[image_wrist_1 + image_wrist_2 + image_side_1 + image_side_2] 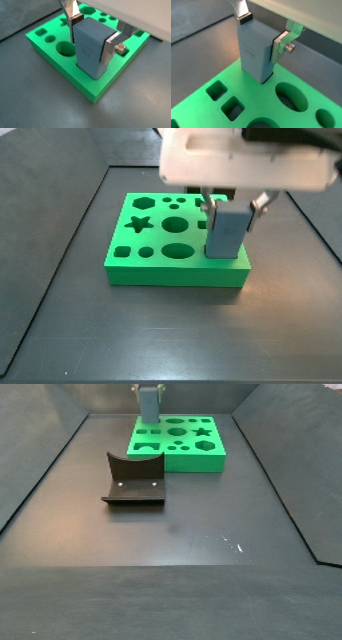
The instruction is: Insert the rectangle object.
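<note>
The rectangle object (90, 52) is a tall grey-blue block, held upright. My gripper (92, 36) is shut on its upper part, one silver finger (110, 47) on each side. It shows the same way in another wrist view (254, 55), with the gripper (261, 32) above. The block's lower end meets the top of the green board (100, 87) near one edge. I cannot tell whether it sits in a hole. In a side view the block (226, 236) stands at the board's (147, 268) right front part under the gripper (231, 208). It also shows in another side view (148, 412).
The green board has several shaped holes, among them a round one (65, 48), a star (136, 225) and squares (232, 107). The dark fixture (134, 481) stands on the floor just in front of the board (201, 459). Dark floor lies all around.
</note>
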Controlling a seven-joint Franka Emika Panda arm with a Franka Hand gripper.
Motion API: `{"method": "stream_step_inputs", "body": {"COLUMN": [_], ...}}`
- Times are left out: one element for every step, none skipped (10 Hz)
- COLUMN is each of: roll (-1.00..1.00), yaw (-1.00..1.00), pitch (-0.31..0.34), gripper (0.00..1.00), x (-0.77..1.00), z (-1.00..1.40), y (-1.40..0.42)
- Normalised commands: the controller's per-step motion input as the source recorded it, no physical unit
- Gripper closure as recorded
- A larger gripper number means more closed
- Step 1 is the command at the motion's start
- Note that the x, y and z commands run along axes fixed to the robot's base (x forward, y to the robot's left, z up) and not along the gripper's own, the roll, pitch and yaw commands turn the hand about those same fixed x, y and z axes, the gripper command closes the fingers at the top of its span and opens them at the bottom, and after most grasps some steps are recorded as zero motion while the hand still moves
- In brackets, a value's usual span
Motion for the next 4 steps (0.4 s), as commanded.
{"method": "stream_step_inputs", "body": {"roll": [0.06,0.00,-0.08,0.03], "yaw": [0.00,0.00,-0.05,0.00], "pitch": [-0.017,0.000,0.000,0.000], "gripper": [1.00,1.00,1.00,1.00], "x": [0.15,0.18,0.00,0.00], "z": [-0.57,-0.39,0.00,0.00], "y": [0.00,0.00,0.11,-0.03]}}
